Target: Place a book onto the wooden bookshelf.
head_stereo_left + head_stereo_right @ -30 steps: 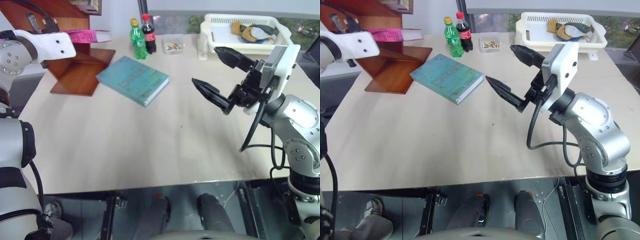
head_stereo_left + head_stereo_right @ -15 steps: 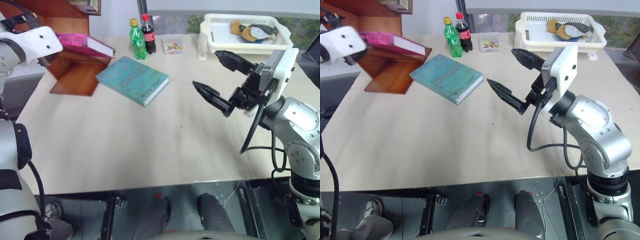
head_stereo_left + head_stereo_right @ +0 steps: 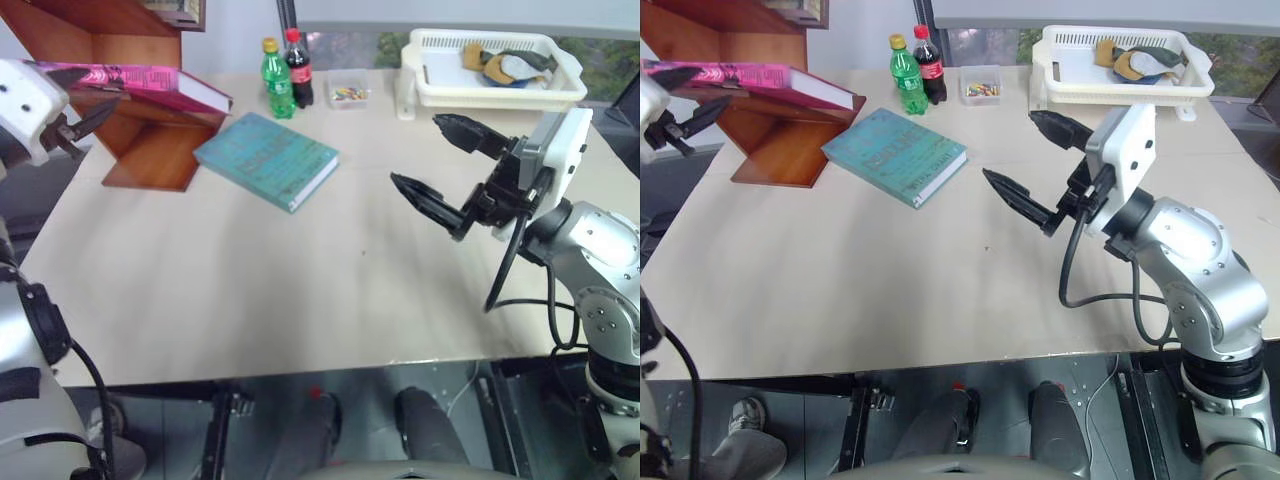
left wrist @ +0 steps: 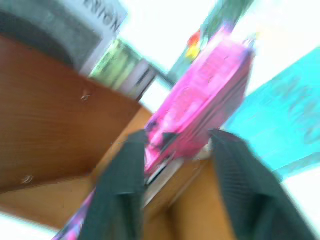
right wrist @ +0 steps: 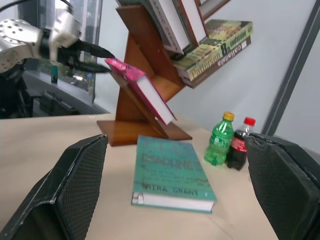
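Observation:
The pink book (image 3: 150, 85) lies slanted on a lower board of the reddish-brown wooden bookshelf (image 3: 150, 150) at the table's far left, white page edges facing right. My left gripper (image 3: 80, 125) hangs just off the book's raised left end. Its fingers (image 4: 120, 190) stand a little apart, so it is open, with the book (image 4: 200, 105) just beyond the tips. In the right wrist view the left gripper (image 5: 97, 60) sits at the book's (image 5: 140, 85) upper end. My right gripper (image 3: 415, 150) hovers open and empty above the table's right half.
A teal-green book (image 3: 265, 160) lies flat beside the shelf's foot. A green bottle (image 3: 275, 80), a cola bottle (image 3: 298, 70) and a small clear box (image 3: 347, 94) stand behind it. A white basket (image 3: 560, 90) sits at the back right.
The left gripper let go of the pink book, rolled and drew back to the left. The book now rests on the shelf board on its own. The right arm has barely moved.

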{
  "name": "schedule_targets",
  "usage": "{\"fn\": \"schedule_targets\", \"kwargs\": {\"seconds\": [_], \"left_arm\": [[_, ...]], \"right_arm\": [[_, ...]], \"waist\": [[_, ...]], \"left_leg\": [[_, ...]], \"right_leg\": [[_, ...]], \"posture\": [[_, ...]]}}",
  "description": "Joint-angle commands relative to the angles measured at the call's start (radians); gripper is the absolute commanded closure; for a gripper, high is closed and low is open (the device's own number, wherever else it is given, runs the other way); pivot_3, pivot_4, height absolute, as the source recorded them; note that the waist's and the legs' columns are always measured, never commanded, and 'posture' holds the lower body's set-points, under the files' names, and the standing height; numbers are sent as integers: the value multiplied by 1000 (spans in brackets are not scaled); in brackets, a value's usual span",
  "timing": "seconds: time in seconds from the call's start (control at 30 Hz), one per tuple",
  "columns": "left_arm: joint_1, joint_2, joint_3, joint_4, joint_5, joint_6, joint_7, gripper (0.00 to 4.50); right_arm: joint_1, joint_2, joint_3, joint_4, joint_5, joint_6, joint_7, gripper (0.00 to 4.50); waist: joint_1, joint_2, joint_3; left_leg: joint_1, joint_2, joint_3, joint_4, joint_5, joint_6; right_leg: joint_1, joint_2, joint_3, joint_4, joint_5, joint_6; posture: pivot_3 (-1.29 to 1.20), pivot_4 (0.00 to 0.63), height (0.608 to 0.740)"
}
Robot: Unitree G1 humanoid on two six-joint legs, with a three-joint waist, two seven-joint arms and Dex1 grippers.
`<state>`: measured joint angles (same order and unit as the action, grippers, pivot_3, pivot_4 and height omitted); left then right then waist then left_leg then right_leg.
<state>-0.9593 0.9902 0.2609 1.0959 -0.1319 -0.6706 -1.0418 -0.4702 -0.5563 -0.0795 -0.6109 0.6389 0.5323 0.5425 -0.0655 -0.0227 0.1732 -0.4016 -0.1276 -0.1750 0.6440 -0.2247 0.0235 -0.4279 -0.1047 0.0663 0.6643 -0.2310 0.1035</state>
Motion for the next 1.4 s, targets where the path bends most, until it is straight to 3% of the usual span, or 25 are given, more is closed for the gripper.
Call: {"fn": "schedule_targets", "kwargs": {"seconds": [0.03,0.1,0.17,0.23,0.33,0.47,0.77,0.87,1.07,1.4], "left_arm": [[236,-166,48,-416,-174,224,98,4428],[341,-335,13,-666,-171,369,300,4471],[356,-492,-9,-789,-146,468,493,4471],[322,-598,-29,-806,-103,501,617,4471],[219,-684,-49,-722,-36,488,766,4471],[59,-698,-32,-526,42,449,961,4471],[-116,-591,25,-198,118,305,1288,4471],[-119,-580,30,-184,96,243,1259,4471],[-71,-632,6,-258,-8,232,1011,4471],[199,-668,-54,-645,-177,448,667,4471]], "right_arm": [[0,-19,-39,-32,7,-21,12,0],[-8,-24,-35,-25,-1,-24,14,0],[-13,-26,-32,-19,-7,-26,16,0],[-19,-25,-30,-19,-10,-25,12,0],[-22,-23,-29,-22,-13,-21,4,0],[-14,-16,-26,-32,-21,-22,-10,0],[8,-18,-32,-53,-33,-19,-28,0],[15,-19,-35,-59,-32,-18,-33,0],[19,-20,-34,-62,-29,-15,-35,0],[27,-25,-41,-62,-21,-17,-26,0]], "waist": [[4,3,-2],[11,2,-1],[24,0,-1],[32,-2,-1],[33,-2,-2],[33,-2,-2],[31,-2,-2],[24,-2,-2],[29,-2,-2],[26,-2,-2]], "left_leg": [[1,0,0,1,0,0],[0,0,0,2,0,0],[-1,1,-1,4,0,0],[-2,1,-1,7,0,0],[-1,1,0,7,0,0],[3,1,0,7,0,0],[2,0,0,6,0,-1],[2,0,1,6,0,0],[3,1,0,5,0,0],[2,0,0,5,0,0]], "right_leg": [[1,0,1,0,0,0],[1,0,1,1,0,0],[1,1,0,2,0,0],[1,1,-1,2,2,0],[1,2,0,2,4,0],[6,2,0,0,4,0],[7,1,0,-4,4,0],[7,1,0,-3,4,1],[7,2,0,-3,4,1],[7,1,0,-4,4,0]], "posture": [[0,150,740],[0,150,740],[0,150,740],[0,150,740],[0,150,740],[0,150,740],[0,150,740],[0,150,740],[0,150,740],[0,150,740]]}}
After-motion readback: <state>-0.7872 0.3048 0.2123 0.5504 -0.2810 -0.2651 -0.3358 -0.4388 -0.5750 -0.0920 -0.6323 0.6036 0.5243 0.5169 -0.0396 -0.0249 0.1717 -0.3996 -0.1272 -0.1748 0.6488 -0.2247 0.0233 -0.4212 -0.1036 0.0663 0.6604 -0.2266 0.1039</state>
